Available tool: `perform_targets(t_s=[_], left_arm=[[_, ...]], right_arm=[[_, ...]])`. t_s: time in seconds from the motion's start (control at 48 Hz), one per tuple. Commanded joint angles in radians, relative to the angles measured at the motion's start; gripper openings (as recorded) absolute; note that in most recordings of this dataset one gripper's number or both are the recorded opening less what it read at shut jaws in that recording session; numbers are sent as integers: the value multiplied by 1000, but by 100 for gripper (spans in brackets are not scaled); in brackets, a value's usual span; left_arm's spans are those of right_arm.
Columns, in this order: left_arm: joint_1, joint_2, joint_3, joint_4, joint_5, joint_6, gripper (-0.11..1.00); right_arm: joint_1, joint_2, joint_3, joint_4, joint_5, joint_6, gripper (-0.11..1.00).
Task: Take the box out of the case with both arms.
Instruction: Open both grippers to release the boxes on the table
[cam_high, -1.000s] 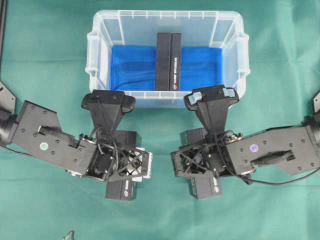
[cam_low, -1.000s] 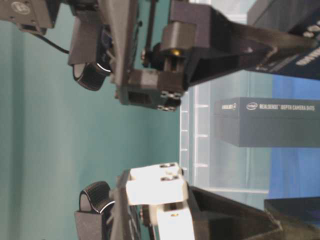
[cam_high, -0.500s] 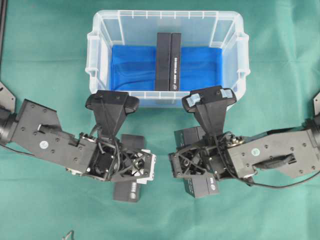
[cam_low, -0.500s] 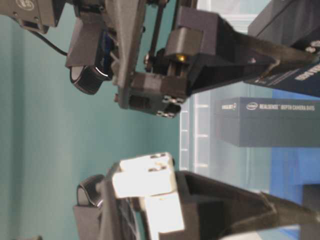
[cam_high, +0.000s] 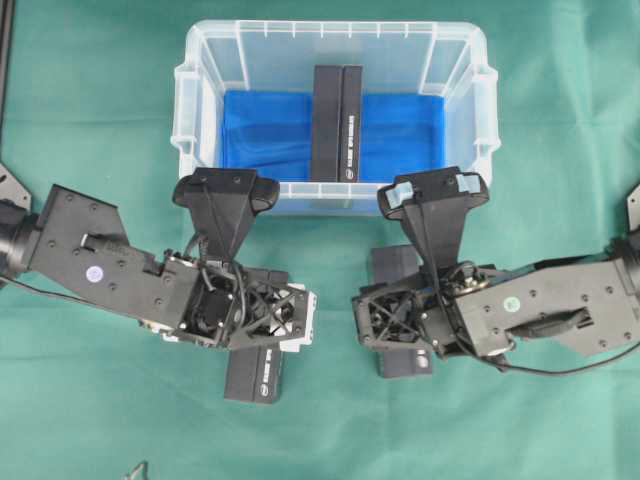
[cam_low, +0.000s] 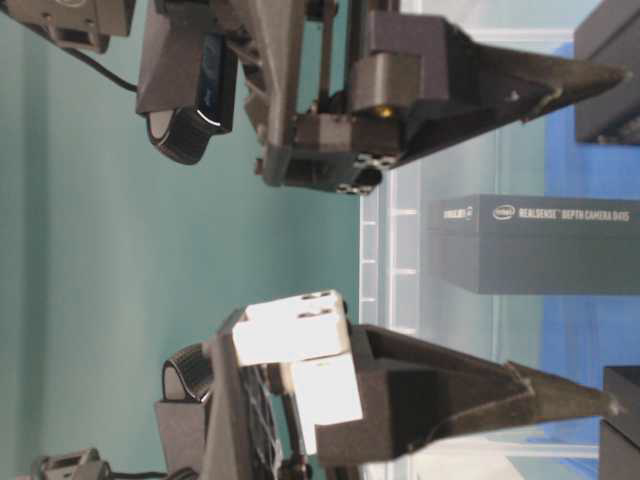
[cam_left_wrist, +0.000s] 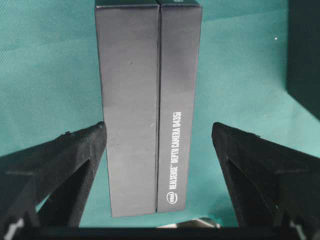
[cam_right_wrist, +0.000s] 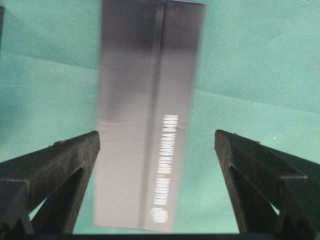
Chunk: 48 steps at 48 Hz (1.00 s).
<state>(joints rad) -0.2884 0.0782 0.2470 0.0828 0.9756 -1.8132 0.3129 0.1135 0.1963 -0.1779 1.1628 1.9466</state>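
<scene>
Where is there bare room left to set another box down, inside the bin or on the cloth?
Inside the clear plastic bin, blue lining shows bare either side of the upright black box. Green cloth is bare beside the bin. In front it is crowded: two arms over two black boxes lying on the cloth.

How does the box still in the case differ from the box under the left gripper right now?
The box in the case rests on the blue sheet inside the clear walls; the box under the left gripper lies on the green cloth outside. The first is fully visible from overhead, far from both arms; the second is partly hidden by the left gripper, whose open fingers stand clear of its sides. Both are long, dark, and carry white RealSense lettering.
</scene>
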Motion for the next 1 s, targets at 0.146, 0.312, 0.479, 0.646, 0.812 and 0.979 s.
perform_targets(t_s=[0.146, 0.312, 0.479, 0.646, 0.812, 0.979], left_arm=[[8, -15, -23, 3, -5, -3, 81], [6, -15, -25, 2, -3, -2, 81], [8, -20, -46, -3, -3, 3, 80], [9, -35, -100, 2, 40, 9, 80], [21, -57, -181, 3, 158, 58, 80], [25, -75, -295, 5, 304, 101, 80]], right_arm=[[2, -15, -25, -3, -3, 3, 96], [2, -15, -32, 0, -2, 5, 96], [0, -17, -60, 17, 11, 8, 96], [0, -32, -109, 17, 61, 0, 96], [0, -55, -169, 17, 146, -17, 96], [0, -71, -239, 17, 212, -49, 95]])
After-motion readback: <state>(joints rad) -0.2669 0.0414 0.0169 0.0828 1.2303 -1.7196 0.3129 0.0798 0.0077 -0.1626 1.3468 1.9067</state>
